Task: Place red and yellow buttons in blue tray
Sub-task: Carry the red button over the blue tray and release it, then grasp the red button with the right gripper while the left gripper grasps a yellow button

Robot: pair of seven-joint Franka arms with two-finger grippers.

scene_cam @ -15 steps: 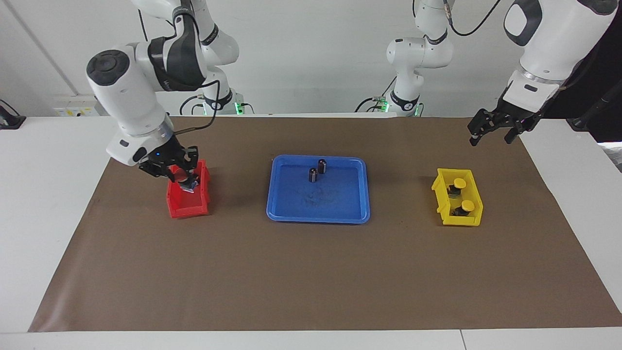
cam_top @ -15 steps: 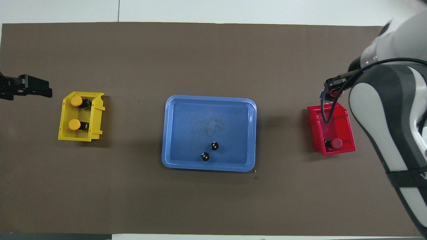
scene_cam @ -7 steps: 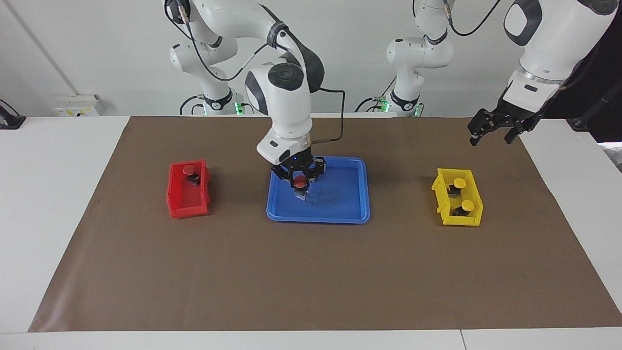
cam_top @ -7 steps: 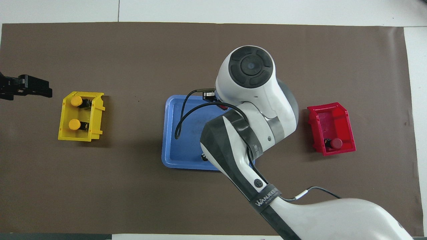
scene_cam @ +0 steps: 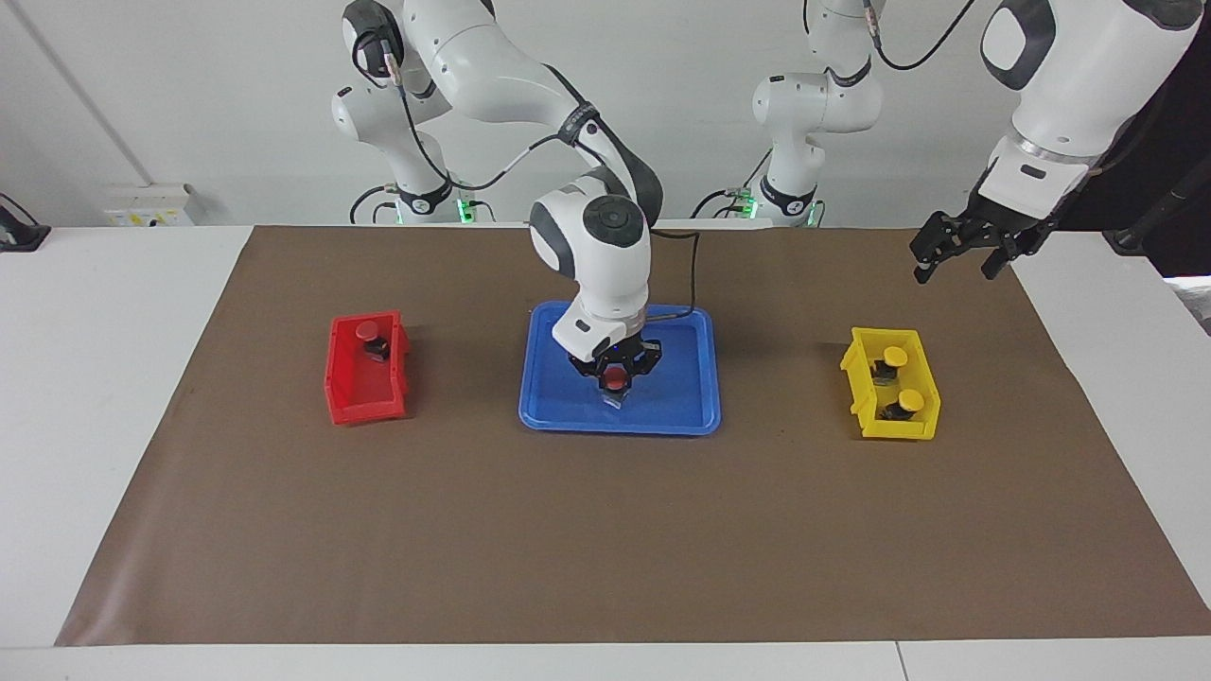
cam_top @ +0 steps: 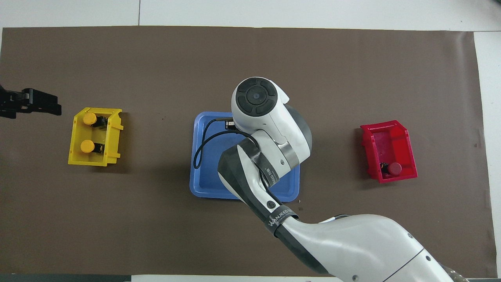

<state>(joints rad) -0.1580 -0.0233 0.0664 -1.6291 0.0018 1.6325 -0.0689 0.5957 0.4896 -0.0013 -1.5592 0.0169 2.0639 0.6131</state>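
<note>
I can read just one marking, the white brand name "WANJEENI" or close to it, its last letters unclear, on the black band (cam_top: 281,216) around the right arm, at about five o'clock from the tray (cam_top: 203,188).
</note>
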